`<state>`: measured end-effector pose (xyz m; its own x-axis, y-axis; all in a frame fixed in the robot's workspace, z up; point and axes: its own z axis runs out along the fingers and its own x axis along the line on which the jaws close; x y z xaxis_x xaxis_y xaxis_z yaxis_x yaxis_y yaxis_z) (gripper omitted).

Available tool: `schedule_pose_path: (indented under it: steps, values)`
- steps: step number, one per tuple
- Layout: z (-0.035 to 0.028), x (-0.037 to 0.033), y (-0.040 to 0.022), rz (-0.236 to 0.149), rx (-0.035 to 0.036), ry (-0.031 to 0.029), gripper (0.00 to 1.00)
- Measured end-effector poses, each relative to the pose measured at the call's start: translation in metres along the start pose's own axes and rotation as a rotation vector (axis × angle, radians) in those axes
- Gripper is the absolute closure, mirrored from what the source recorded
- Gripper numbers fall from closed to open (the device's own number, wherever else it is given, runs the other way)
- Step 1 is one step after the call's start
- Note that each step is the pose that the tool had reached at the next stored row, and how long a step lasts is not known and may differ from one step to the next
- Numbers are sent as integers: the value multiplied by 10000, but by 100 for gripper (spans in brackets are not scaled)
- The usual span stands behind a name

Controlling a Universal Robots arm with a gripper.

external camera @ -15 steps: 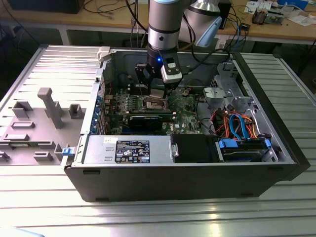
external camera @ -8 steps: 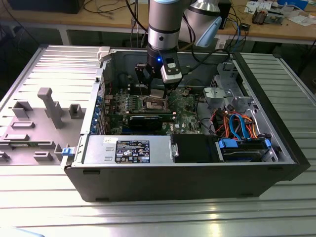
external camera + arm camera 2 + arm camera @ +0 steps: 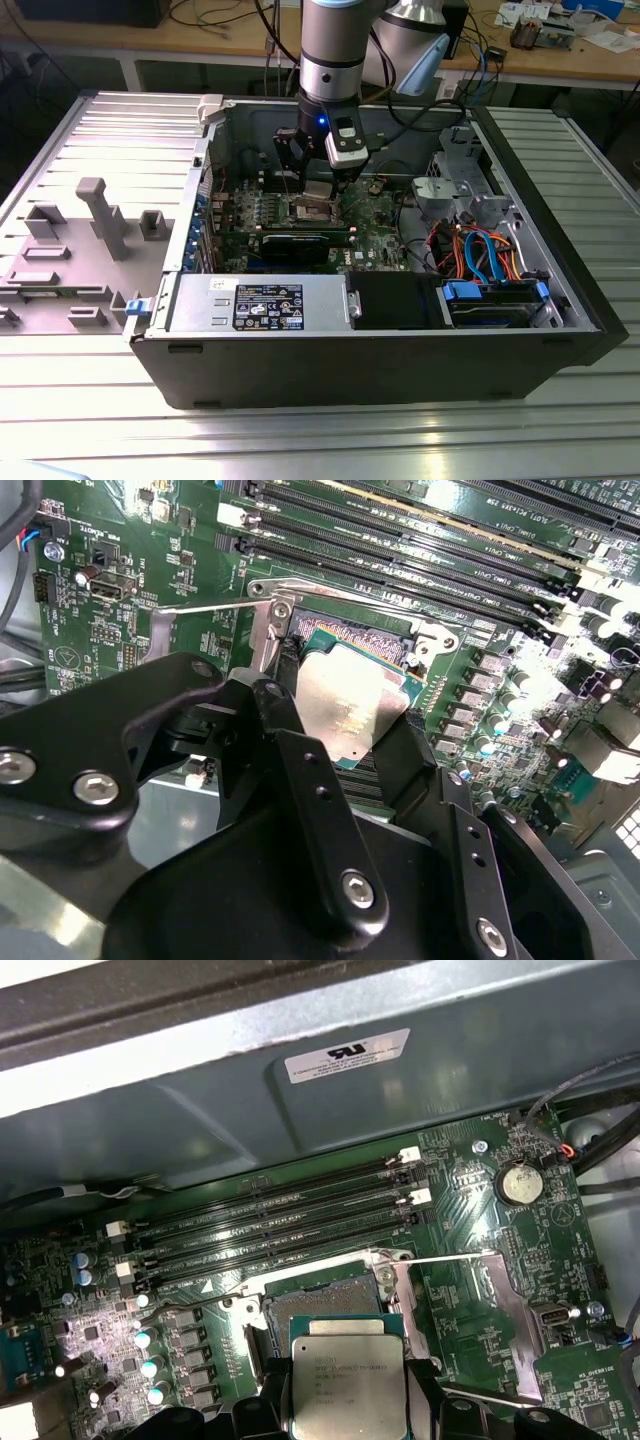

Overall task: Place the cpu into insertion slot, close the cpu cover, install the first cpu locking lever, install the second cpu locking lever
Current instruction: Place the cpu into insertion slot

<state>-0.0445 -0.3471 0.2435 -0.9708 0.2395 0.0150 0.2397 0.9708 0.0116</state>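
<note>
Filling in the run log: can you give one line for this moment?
step: cpu placement | gripper: jaws shut on cpu | cpu: over slot, not seated

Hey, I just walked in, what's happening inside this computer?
A grey robot arm is reaching down into an open black computer case. Its black tool grips a flat square silver-grey CPU chip by its edges and holds it right over the square insertion slot on the green circuit board. The slot is uncovered, and the chip does not look seated in it yet.
</note>
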Motion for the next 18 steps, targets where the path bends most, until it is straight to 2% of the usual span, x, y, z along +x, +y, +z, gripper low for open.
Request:
schedule_pose_path:
  steps: [18]
  values:
    - [5, 0, 0, 105, 13, -5, 45]
